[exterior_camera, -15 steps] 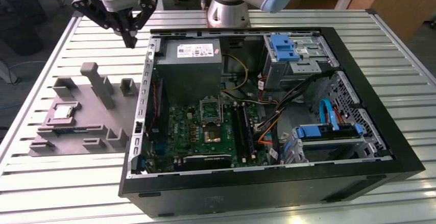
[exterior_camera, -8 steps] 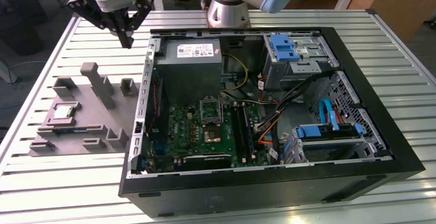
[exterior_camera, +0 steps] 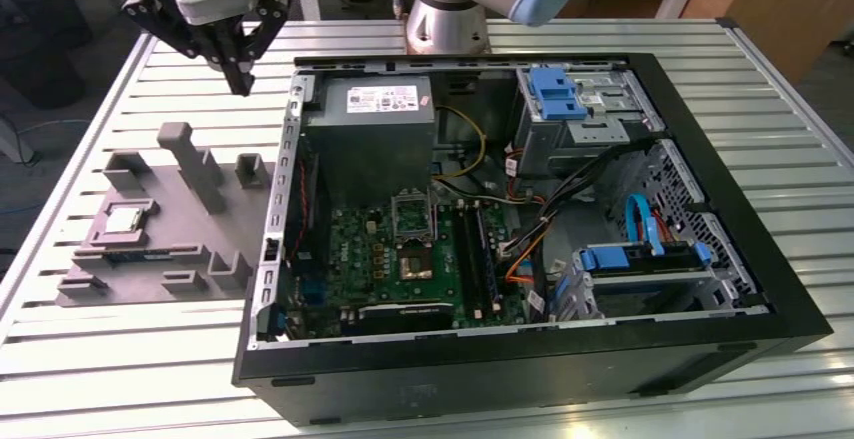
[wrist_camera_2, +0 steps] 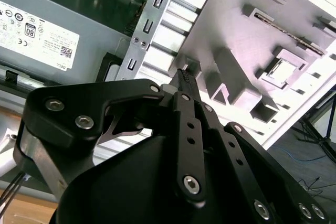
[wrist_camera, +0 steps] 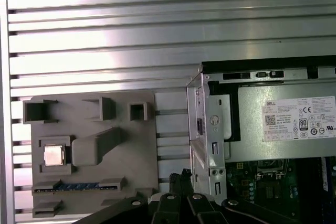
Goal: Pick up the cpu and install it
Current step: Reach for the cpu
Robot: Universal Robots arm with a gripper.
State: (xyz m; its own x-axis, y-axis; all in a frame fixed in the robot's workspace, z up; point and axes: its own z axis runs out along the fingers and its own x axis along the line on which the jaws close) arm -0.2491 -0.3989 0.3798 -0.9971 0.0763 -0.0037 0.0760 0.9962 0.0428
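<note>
The cpu (exterior_camera: 123,221), a small silvery square chip, lies flat in a recess of a grey holder (exterior_camera: 171,237) on the slatted table, at the exterior view's left. It appears in both wrist views (wrist_camera_2: 283,70) (wrist_camera: 54,155). My gripper (exterior_camera: 243,81) hangs high above the table between the holder's far end and the PC case's corner, well away from the cpu. Its black fingers (wrist_camera_2: 183,73) meet at the tips with nothing between them, so it is shut. The motherboard's metal-framed socket (exterior_camera: 414,259) sits inside the open case.
The open black PC case (exterior_camera: 727,169) takes up the table's middle and the exterior view's right, with a grey power supply (exterior_camera: 374,129) in its far left corner. The holder has tall posts (exterior_camera: 198,167) and a memory stick (wrist_camera: 79,186) in a slot. The arm's base (exterior_camera: 447,19) stands behind the case.
</note>
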